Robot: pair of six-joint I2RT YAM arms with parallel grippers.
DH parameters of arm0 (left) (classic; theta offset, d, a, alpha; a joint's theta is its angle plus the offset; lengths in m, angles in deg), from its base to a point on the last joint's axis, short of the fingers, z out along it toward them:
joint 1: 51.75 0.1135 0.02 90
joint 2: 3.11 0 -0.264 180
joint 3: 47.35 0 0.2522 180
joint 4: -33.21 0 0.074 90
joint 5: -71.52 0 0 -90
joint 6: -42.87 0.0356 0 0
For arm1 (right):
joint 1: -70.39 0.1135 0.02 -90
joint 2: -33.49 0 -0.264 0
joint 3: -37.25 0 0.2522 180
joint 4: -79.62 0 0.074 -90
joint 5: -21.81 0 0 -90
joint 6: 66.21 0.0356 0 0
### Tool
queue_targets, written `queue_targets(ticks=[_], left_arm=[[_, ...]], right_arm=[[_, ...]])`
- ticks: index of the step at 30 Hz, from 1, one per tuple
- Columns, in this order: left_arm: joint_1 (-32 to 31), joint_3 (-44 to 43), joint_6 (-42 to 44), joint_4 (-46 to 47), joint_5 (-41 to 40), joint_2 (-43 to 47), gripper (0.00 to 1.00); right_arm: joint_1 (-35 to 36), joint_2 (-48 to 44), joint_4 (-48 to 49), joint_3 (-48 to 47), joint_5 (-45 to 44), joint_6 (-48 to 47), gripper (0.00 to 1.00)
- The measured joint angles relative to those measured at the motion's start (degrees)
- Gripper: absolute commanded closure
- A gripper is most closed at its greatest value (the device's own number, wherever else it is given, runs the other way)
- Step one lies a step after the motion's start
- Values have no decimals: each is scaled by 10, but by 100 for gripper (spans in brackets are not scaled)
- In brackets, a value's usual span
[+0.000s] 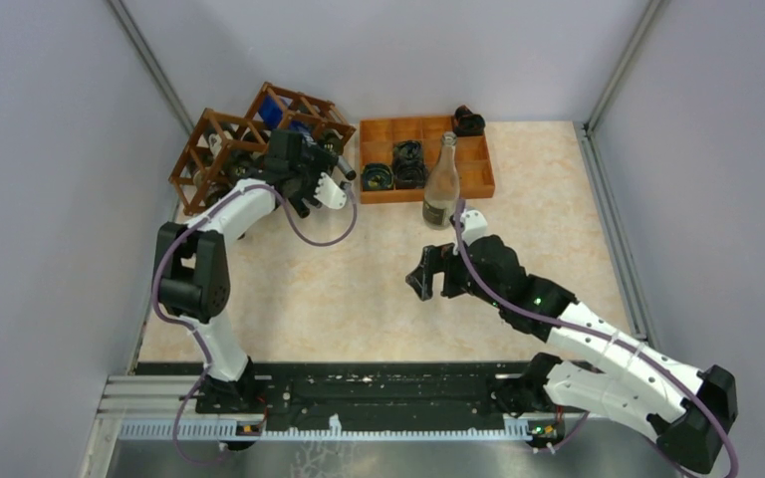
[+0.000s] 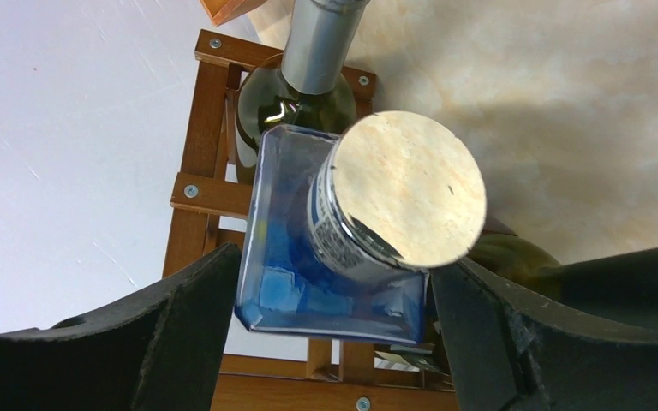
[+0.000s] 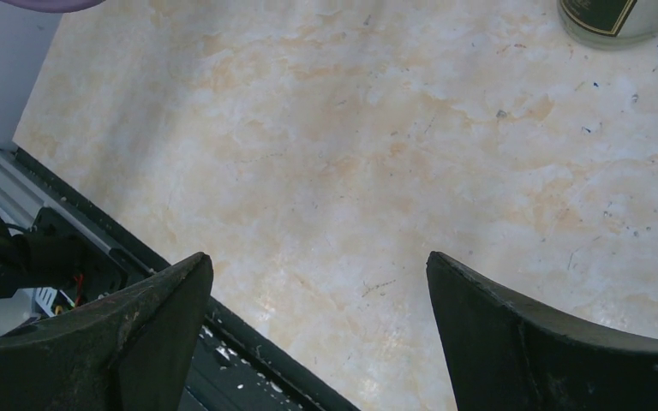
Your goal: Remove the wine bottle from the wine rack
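Wine bottle [image 2: 291, 274] cork-first, body hidden in wine rack [image 2: 199, 195], left fingers [image 2: 163, 342] flanking

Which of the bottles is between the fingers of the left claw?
The blue square bottle with the pale round stopper. The green silver-necked bottle lies beyond the left claw; the clear bottle stands on the table.

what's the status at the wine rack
Left gripper open, fingers either side of the blue corked bottle, not yet out of the wine rack. Right gripper open over the table. Green bottle tight beside it.
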Motion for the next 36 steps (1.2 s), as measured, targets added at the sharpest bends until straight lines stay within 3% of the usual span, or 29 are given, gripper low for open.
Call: queue_targets(ticks=[4, 13, 22, 36], left_arm=[[0, 2, 8, 31, -13, -12, 26], [-1, 8, 39, 59, -40, -21, 77], [-14, 96, 66, 121, -43, 26, 100], [-104, 196, 27, 61, -96, 151, 100]], right_arm=[[0, -16, -14, 0, -9, 0, 6], [0, -18, -25, -1, -17, 0, 6], [0, -18, -26, -1, -19, 0, 7], [0, -35, -43, -8, -19, -1, 7]])
